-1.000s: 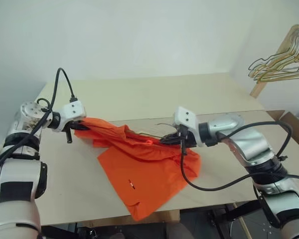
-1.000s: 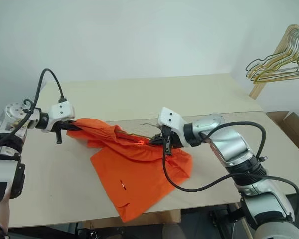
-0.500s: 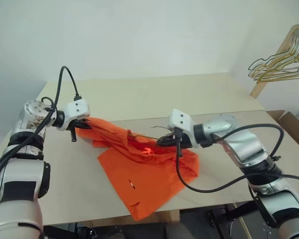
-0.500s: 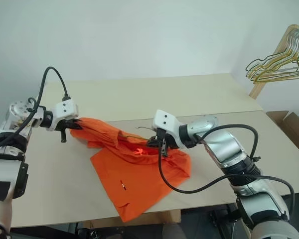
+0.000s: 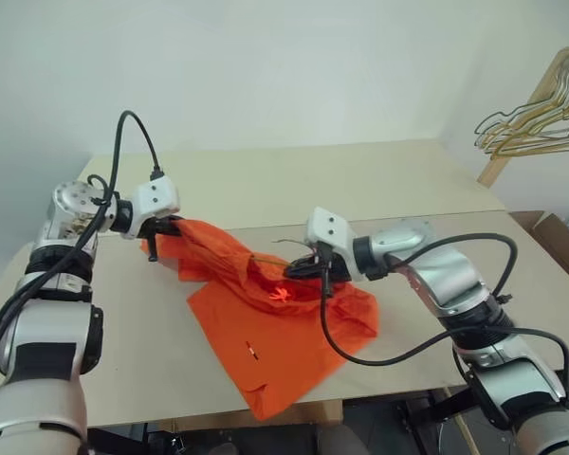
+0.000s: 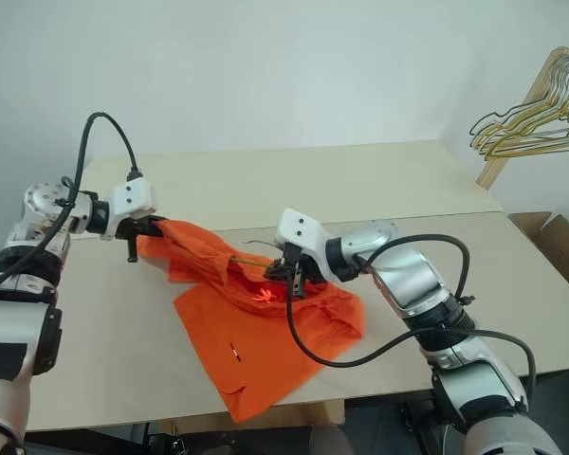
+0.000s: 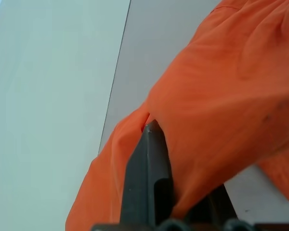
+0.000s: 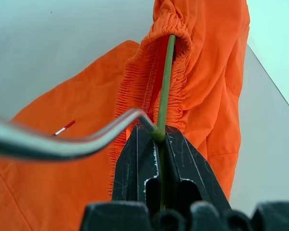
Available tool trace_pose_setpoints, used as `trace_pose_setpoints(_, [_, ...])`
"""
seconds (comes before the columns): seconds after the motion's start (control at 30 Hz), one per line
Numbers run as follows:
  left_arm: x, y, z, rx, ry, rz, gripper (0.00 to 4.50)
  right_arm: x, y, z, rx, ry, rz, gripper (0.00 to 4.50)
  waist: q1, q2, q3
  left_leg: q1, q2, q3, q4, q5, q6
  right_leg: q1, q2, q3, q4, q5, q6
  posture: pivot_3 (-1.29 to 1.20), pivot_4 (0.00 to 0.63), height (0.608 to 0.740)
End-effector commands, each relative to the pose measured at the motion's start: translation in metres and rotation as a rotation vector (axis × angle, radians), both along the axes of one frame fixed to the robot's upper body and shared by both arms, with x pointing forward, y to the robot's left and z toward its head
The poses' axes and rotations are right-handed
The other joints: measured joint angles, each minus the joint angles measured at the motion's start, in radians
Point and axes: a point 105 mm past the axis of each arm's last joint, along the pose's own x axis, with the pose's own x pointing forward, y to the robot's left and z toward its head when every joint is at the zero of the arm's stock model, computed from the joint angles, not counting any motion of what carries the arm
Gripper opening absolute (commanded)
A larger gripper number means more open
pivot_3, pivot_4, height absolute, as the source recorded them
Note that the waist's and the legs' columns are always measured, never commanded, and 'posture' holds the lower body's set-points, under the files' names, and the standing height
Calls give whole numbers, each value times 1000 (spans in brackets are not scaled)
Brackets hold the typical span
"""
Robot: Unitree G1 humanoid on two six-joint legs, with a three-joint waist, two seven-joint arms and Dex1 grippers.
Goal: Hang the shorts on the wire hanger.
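The orange shorts (image 5: pixel 275 327) lie crumpled on the table, their left end lifted off it. My left gripper (image 5: pixel 171 227) is shut on that lifted edge; the left wrist view shows the fabric (image 7: pixel 221 96) pinched between the fingers. My right gripper (image 5: pixel 299 270) is shut on the wire hanger (image 8: pixel 164 82) near its neck. One olive-gold arm of the hanger runs into the gathered waistband (image 8: pixel 156 43). The hanger's hook (image 6: pixel 256 244) curves out beside the gripper.
The beige table (image 5: pixel 360 180) has open room behind and to the right of the shorts. A bunch of gold wire hangers (image 5: pixel 536 128) hangs on a wooden rack at the far right. A cardboard box (image 5: pixel 564 242) stands beyond the table's right edge.
My left gripper moved right and slightly up, carrying the shorts' edge. My right gripper moved left with the hanger, closing the gap between the two.
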Motion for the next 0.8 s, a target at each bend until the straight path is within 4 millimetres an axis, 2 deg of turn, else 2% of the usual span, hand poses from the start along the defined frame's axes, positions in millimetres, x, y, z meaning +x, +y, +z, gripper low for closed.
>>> trace_pose_setpoints(0.03, [-4, 2, -2, 17, -12, -24, 29, 4, 0, 17, 46, -26, -21, 0, 0, 0, 0, 0, 0, 0, 0, 0, 0, 0, 0, 0, 0, 0, 0, -78, 0, 740])
trace_pose_setpoints(0.17, [-13, 10, -15, 74, 30, -37, 29, 6, -4, 20, 55, -22, -35, 0, 0, 0, 0, 0, 0, 0, 0, 0, 0, 0, 0, 0, 0, 0, 0, -82, 0, 740])
trace_pose_setpoints(0.27, [-20, 21, -20, 113, 68, -36, 652, 6, -8, 21, 53, -22, -43, 0, 1, 0, 0, 0, 0, 0, 0, 0, 0, 0, 0, 0, 0, 0, 0, -82, 0, 740])
trace_pose_setpoints(0.4, [-25, 32, -17, 138, 85, -27, 1947, 6, -12, 23, 50, -23, -45, 0, 2, 0, 0, 0, 0, 0, 0, 0, 0, 0, 0, 0, 0, 0, 0, -83, 0, 740])
trace_pose_setpoints(0.5, [-29, 47, 1, 161, 69, -13, 2935, 6, -18, 25, 38, -19, -47, 0, 4, 0, 0, 0, 0, 0, 0, 0, 0, 0, 0, 0, 0, 0, 0, -89, 0, 740])
trace_pose_setpoints(0.57, [-28, 49, 19, 161, 28, -19, 3557, 6, -22, 27, 35, 7, -54, 0, 4, 0, 0, 0, 0, 0, 0, 0, 0, 0, 0, 0, 0, 0, 0, -80, 0, 740])
trace_pose_setpoints(0.63, [-27, 39, 44, 94, -14, -58, 4238, 5, -26, 30, 36, 52, -61, 0, 7, 0, 0, 0, 0, 0, 0, 0, 0, 0, 0, 0, 0, 0, 0, -77, 0, 740])
trace_pose_setpoints(0.67, [-25, 27, 56, 51, -48, -97, 4473, 4, -27, 34, 35, 82, -63, 0, 11, 0, 0, -1, 0, 0, 0, 0, 0, 0, 0, 0, 0, 0, 0, -76, 0, 740])
trace_pose_setpoints(0.73, [-23, -5, 75, -28, -124, -210, 4473, 3, -28, 44, 28, 107, -55, 0, 21, 0, 0, -1, 0, 0, 0, 0, 0, 0, 0, 0, -1, 0, 0, -75, 0, 740])
trace_pose_setpoints(0.8, [-23, -34, 84, -88, -156, -306, 4473, 1, -27, 53, 22, 106, -33, 0, 35, 0, 0, 0, 0, -1, 0, 0, 0, 0, 0, -1, -1, 0, 0, -78, 0, 740])
